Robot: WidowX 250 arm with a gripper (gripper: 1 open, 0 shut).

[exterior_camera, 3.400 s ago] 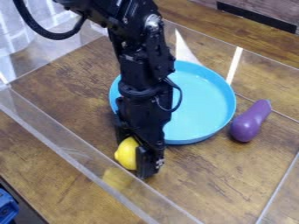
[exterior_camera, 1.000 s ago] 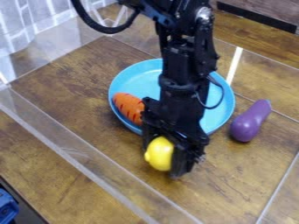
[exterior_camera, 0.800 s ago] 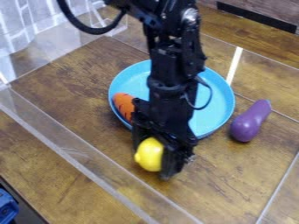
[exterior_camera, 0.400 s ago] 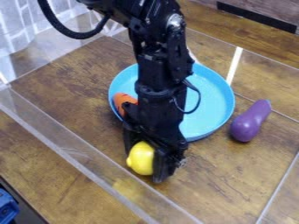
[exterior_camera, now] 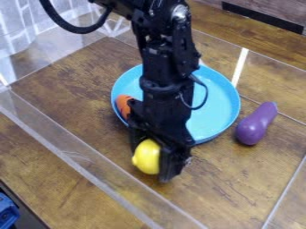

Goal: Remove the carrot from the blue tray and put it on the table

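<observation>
Gripper [exterior_camera: 156,152], fingers parted around the yellow lemon [exterior_camera: 146,158], grip uncertain; carrot [exterior_camera: 122,100] lies in the blue tray [exterior_camera: 219,98], presumably contained by its rim, awaiting removal.

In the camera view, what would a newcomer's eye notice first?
Probably the bright blue tray, behind the black robot arm that crosses the middle. Then the yellow lemon at the claw, and the purple eggplant on the wood, right of the tray.
</observation>
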